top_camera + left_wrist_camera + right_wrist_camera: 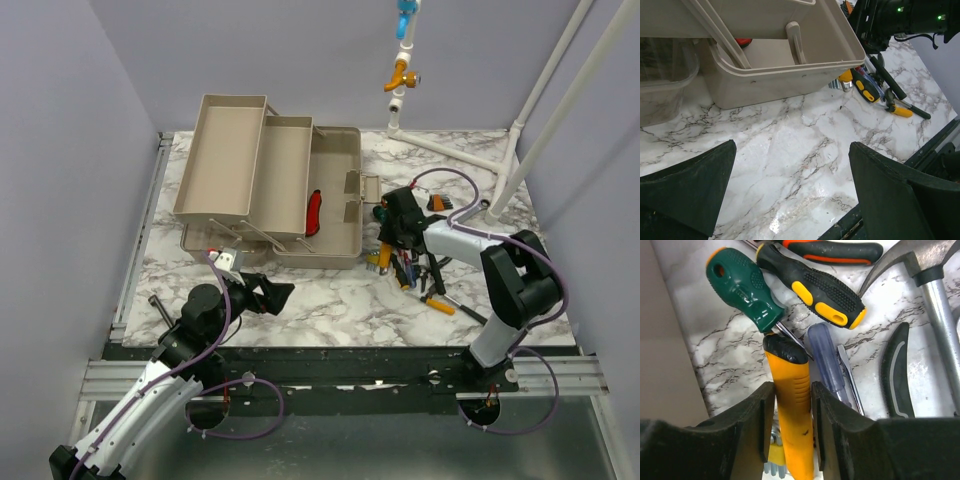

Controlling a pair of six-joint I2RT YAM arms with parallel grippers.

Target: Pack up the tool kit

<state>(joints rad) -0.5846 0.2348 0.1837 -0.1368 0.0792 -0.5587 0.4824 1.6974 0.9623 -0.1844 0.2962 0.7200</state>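
Right end effector (792, 407) is clamping a yellow-handled tool (789, 385) just right of the toolbox; left end effector (792, 145) is hovering wide open by the near edge.

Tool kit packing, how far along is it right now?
Done: the toolbox stands open, with one red-handled tool in its base. In hand: the right gripper is closed on a yellow-handled tool. To do: the rest of the pile beside the box; the left gripper is open and empty.
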